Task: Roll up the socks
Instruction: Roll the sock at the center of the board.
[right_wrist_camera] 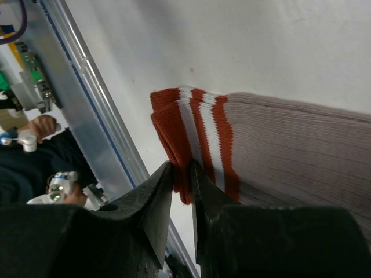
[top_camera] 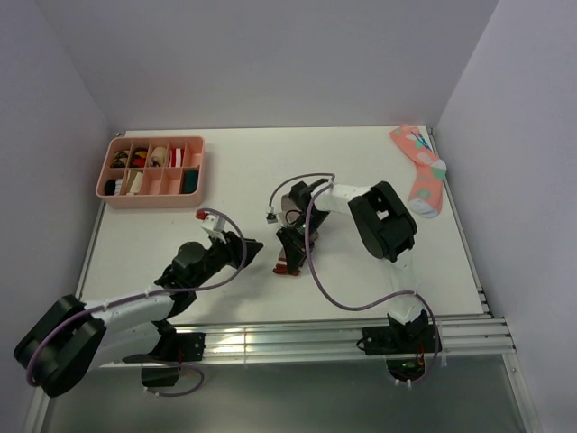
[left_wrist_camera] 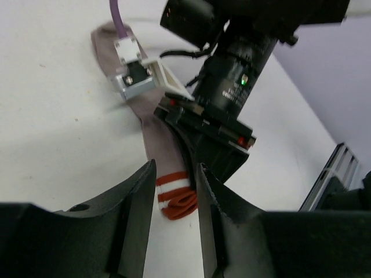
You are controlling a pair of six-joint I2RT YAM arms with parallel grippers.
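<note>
Presently: tray (top_camera: 151, 200), pink, compartmented, holds small mixed items too small to identify. Sock (right_wrist_camera: 290, 139), taupe, lies flat on the table (top_camera: 361, 162), well right of the tray and nearer the arms. Right gripper (right_wrist_camera: 181, 174) is nearly closed, pinching the folded red-and-white cuff (right_wrist_camera: 200, 127). Left gripper (left_wrist_camera: 177, 174) is part open, holding nothing, just beside the cuff. Open table surface between tray and sock. Pink sock (top_camera: 421, 171) lies far right of the tray, at the table's edge.
</note>
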